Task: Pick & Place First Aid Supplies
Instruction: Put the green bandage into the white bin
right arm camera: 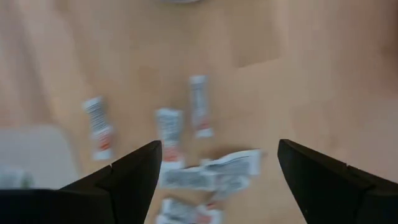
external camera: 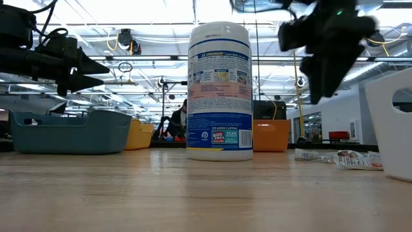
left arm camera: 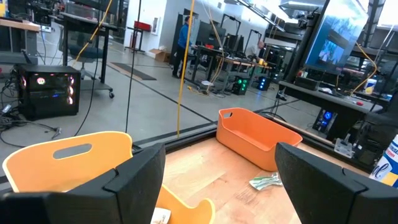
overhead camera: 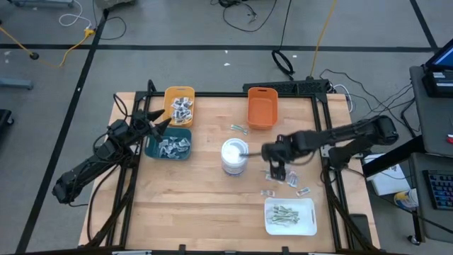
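Note:
Loose white-and-red sachets (right arm camera: 169, 133) lie flat on the wooden table near its right edge, with more of them (overhead camera: 284, 181) beside the white tray (overhead camera: 308, 225). My right gripper (overhead camera: 277, 173) hangs open above them, pointing steeply down, with nothing between its fingers (right arm camera: 217, 149). My left gripper (overhead camera: 165, 122) waits open and level at the far left, between the yellow bin (overhead camera: 170, 94) and the teal bin (overhead camera: 151, 148), both holding silvery packets. Two pale-green strips (overhead camera: 237, 128) lie near the orange bin (overhead camera: 262, 108).
A white wipes canister (overhead camera: 233, 156) stands upright mid-table, just left of my right gripper. The white tray at the near right holds several pale-green strips (overhead camera: 285, 212). The near left half of the tabletop (overhead camera: 184, 205) is bare wood.

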{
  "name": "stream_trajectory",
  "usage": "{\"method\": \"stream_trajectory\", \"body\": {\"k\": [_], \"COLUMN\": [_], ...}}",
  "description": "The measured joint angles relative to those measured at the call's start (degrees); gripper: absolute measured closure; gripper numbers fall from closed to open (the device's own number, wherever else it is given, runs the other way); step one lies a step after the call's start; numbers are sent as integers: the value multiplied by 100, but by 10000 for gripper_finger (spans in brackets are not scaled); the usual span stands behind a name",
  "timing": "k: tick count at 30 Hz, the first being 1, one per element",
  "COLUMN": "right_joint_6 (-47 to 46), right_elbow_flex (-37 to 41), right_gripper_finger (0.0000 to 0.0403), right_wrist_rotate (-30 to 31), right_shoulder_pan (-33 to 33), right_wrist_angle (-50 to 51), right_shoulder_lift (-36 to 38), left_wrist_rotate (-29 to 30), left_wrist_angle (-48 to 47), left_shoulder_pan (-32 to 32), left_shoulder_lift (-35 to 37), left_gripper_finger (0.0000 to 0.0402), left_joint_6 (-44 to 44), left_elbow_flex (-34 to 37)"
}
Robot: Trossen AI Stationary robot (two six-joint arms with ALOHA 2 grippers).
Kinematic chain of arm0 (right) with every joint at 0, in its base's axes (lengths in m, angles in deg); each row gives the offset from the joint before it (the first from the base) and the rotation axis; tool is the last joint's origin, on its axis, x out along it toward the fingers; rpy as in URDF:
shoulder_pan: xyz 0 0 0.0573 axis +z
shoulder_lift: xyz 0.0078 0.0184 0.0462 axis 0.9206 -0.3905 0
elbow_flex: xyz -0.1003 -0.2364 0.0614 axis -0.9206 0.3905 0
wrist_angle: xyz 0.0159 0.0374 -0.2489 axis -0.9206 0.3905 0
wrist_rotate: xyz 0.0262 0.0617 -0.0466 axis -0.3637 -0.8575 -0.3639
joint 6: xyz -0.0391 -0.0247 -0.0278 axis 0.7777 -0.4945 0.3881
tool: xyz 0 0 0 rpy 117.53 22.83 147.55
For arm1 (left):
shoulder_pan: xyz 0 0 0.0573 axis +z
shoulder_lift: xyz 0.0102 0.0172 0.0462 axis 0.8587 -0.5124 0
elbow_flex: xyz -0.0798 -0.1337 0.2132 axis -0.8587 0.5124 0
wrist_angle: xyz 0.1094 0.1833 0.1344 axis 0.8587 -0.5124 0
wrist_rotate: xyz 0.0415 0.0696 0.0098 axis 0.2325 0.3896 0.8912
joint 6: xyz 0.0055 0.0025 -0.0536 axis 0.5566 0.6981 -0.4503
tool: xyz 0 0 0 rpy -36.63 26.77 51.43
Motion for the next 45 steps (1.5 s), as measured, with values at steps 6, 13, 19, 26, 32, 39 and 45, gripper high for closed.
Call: {"method": "stream_trajectory", "body": {"k": [6, 13, 19, 26, 32, 39, 45], "right_joint_6": [506, 1010, 1696, 2559, 2974, 3061, 3027], "right_elbow_flex": [0, 0, -548, -1985, -3273, -4330, -4562], "right_gripper_finger": [85, 85, 85, 85, 85, 85, 85], "right_wrist_rotate": [4, 2, 0, 3, -28, -300, -300], "right_shoulder_pan": [-1114, -2161, -2658, -2997, -3085, -3087, -3089], "right_wrist_angle": [-5, -78, -107, -90, -14, 22, -68], "right_shoulder_lift": [0, -9, -504, -1529, -2477, -3374, -4085], "left_wrist_rotate": [0, 0, 0, 0, 0, 0, 0], "left_wrist_angle": [0, 0, 0, 0, 0, 0, 0], "left_shoulder_pan": [0, 0, 0, -1, 0, -2, 0], "left_shoulder_lift": [1, 0, 0, 1, 0, 2, 2], "left_gripper_finger": [96, 96, 96, 96, 96, 96, 96], "left_joint_6": [1, 1, 1, 1, 1, 1, 1], "left_elbow_flex": [0, 0, 0, -1, 0, 0, 0]}}
